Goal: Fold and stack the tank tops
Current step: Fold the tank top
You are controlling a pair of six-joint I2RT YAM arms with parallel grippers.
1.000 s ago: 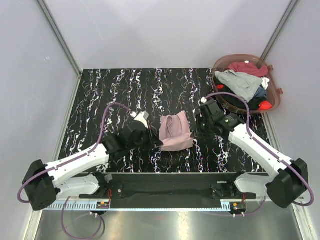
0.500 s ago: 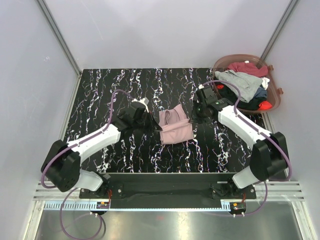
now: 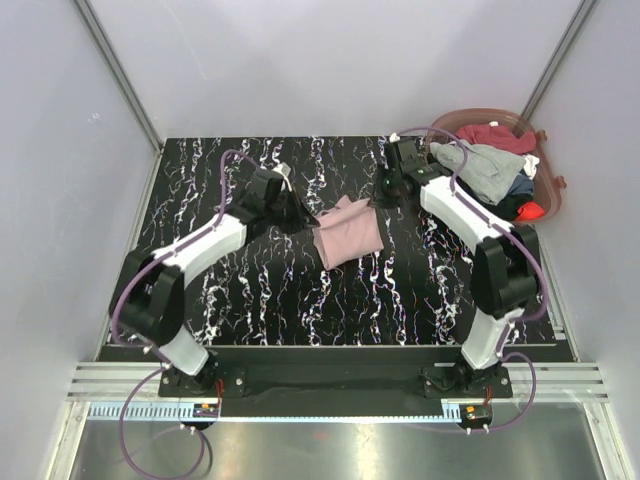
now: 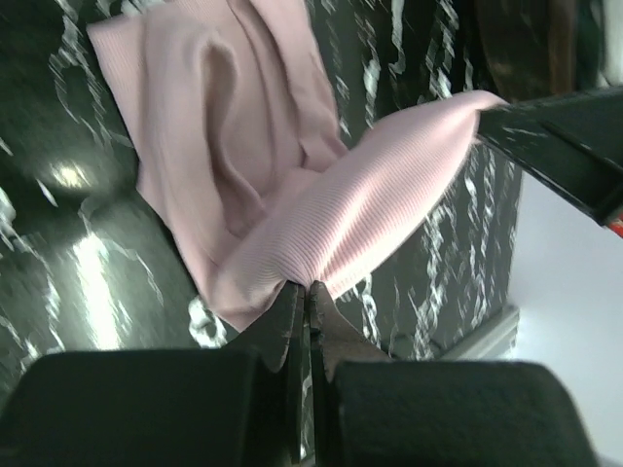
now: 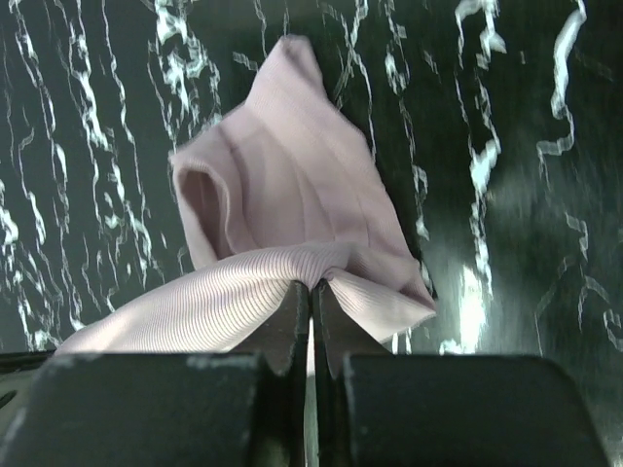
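Observation:
A dusty pink tank top (image 3: 347, 232) lies partly lifted in the middle of the black marbled table. My left gripper (image 3: 300, 216) is shut on its left far corner; the left wrist view shows the ribbed pink cloth (image 4: 292, 185) pinched at the jaw tips (image 4: 309, 289). My right gripper (image 3: 380, 196) is shut on the right far corner; the right wrist view shows the cloth (image 5: 292, 185) pinched at its tips (image 5: 313, 285). The cloth is stretched between both grippers. Other tank tops, grey (image 3: 480, 165), maroon (image 3: 497, 135), black and red (image 3: 531, 210), are piled in the basket.
A round brownish translucent basket (image 3: 548, 195) stands at the table's far right corner. Grey walls close in the table on the left, back and right. The arms' bases sit at the near edge.
Both grippers have moved toward the far side of the table, carrying the pink top's edge with them; the top has shifted away from the near edge and is pulled taut between them.

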